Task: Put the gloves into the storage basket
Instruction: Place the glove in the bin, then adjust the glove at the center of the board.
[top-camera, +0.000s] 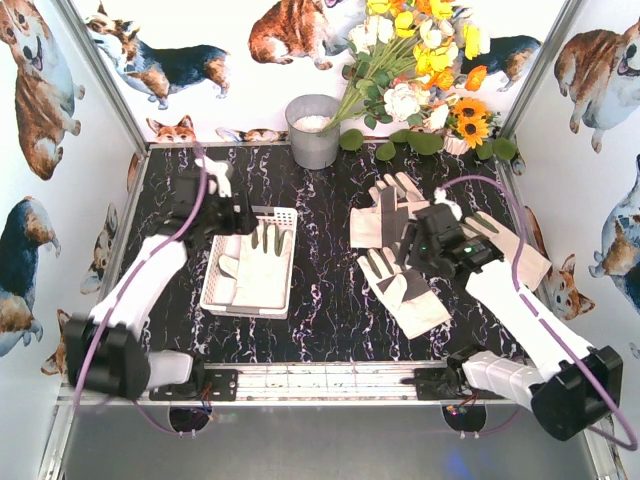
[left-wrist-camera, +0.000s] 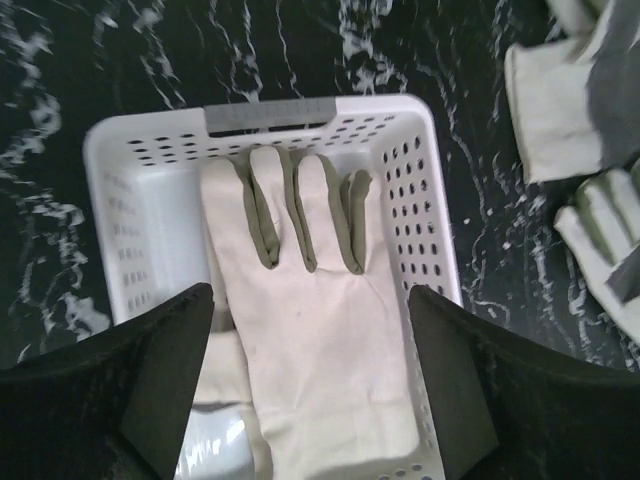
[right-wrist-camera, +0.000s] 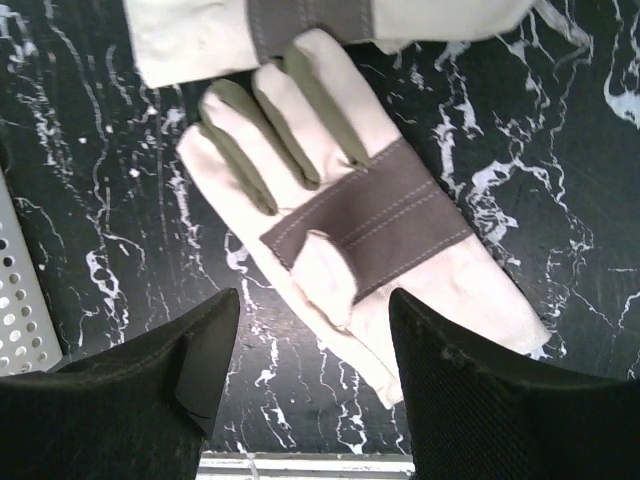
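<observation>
The white slotted storage basket (top-camera: 282, 215) stands left of centre with one cream glove (top-camera: 260, 268) lying flat in it, fingers toward the far end. My left gripper (top-camera: 240, 220) hovers open and empty over the basket's far left part. In the left wrist view the glove (left-wrist-camera: 320, 310) lies in the basket (left-wrist-camera: 270, 115) between my open fingers (left-wrist-camera: 312, 340). My right gripper (top-camera: 410, 248) is open and empty well above a glove with a grey palm patch (top-camera: 408, 292). That glove (right-wrist-camera: 370, 215) fills the right wrist view, beyond the open gripper (right-wrist-camera: 315, 320).
More gloves lie at the centre right (top-camera: 385, 212) and under the right arm (top-camera: 515, 250). A grey metal bucket (top-camera: 314, 130) and a bunch of flowers (top-camera: 420, 70) stand at the back. Corgi-print walls close in the sides.
</observation>
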